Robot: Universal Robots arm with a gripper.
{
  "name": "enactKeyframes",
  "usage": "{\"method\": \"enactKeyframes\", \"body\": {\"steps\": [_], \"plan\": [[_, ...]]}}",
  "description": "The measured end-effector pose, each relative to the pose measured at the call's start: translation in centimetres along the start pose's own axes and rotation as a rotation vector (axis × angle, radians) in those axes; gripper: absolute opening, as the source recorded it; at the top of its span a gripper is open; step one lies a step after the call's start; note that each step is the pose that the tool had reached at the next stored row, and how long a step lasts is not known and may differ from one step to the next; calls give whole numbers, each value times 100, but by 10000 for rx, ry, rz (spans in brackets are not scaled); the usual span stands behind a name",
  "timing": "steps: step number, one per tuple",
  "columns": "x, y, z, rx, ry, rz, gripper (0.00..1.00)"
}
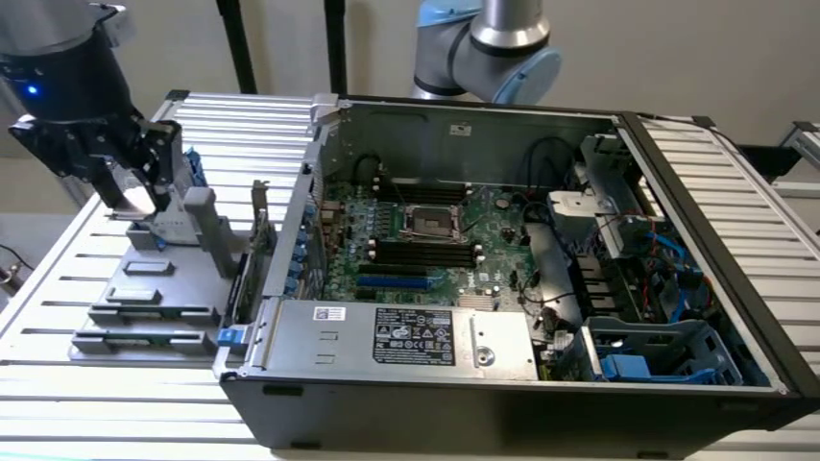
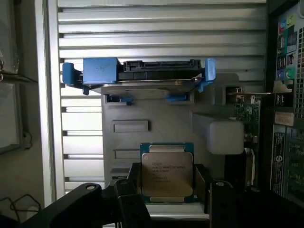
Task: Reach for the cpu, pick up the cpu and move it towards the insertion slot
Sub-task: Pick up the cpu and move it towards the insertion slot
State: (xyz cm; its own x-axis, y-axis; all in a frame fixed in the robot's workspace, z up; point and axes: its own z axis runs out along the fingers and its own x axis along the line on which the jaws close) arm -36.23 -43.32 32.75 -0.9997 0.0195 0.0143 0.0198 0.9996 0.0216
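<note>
The cpu, a flat square chip with a silver top and a pale greenish rim, sits between my gripper's two dark fingers, which are closed against its two sides. In the exterior view my gripper hangs at the exterior view's left, over the grey parts fixture, with the shiny cpu in its jaws just above the fixture. The insertion slot, a silver-framed socket with a dark centre, lies on the motherboard inside the open computer case, well to the exterior view's right of the gripper.
A grey hard drive in a blue frame stands upright on the fixture just beyond the cpu. A green expansion card stands beside the case wall. Black memory slots flank the socket. A second arm's base rises behind the case.
</note>
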Motion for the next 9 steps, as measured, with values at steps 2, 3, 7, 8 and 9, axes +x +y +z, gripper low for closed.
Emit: {"method": "enactKeyframes", "body": {"steps": [2,3,7,8,9], "plan": [[-89,4,-89,-4,23,0,54],[-134,6,-132,-5,36,0,54],[-316,12,-274,-8,70,0,54],[-361,14,-295,-11,73,1,54],[-406,15,-313,-13,75,1,54]]}}
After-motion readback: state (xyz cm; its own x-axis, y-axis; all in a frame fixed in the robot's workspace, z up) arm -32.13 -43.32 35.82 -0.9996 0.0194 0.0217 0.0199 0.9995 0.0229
